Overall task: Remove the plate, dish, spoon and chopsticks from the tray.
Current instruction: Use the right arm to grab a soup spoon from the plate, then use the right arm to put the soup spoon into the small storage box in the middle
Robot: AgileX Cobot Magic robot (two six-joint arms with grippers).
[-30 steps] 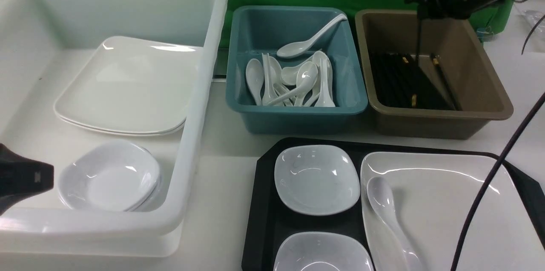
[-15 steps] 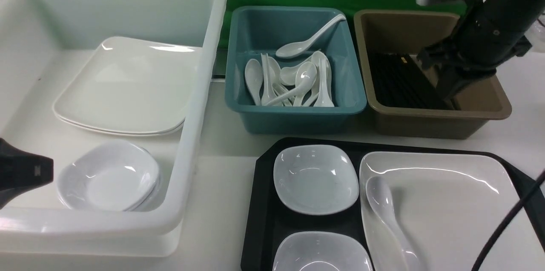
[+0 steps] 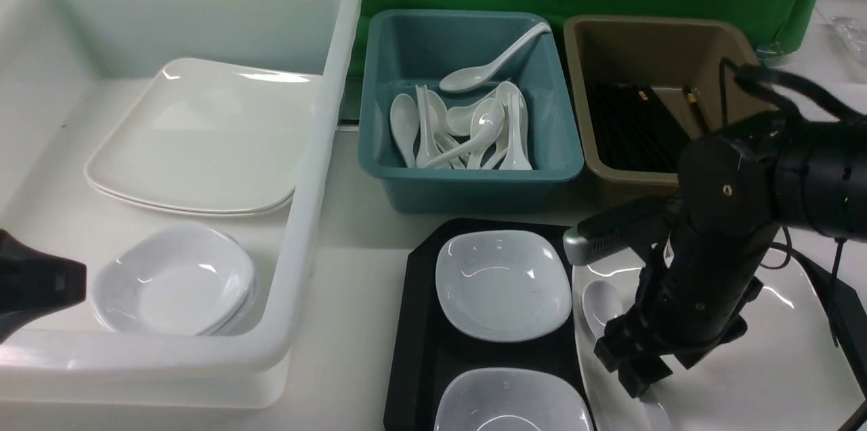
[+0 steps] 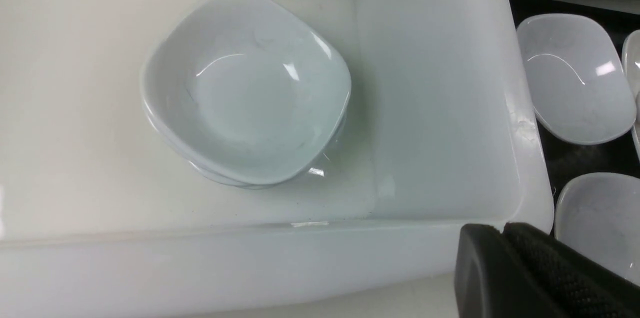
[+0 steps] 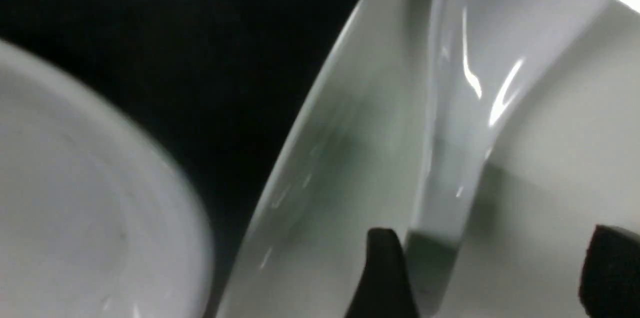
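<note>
- Down from the brown tub (image 3: 633,179) comes the right hand (image 3: 631,364), spread astride the spoon (image 3: 599,299) handle.
- Left hand (image 3: 34,282) hangs pressed together near the white tub (image 3: 318,146).
- Tray (image 3: 420,322) holds two dishes (image 3: 502,285), spoon, plate (image 3: 792,377); chopsticks (image 3: 633,126) lie in that brown tub.

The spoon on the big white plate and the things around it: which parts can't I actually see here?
Front view: the spoon shows only its bowl and the end of its handle; the right arm hides the rest.
Right wrist view: the right pincer stands open about the handle, but blur hides whether a finger touches it.
Front view: the near dish is cut off by the bottom edge.
</note>
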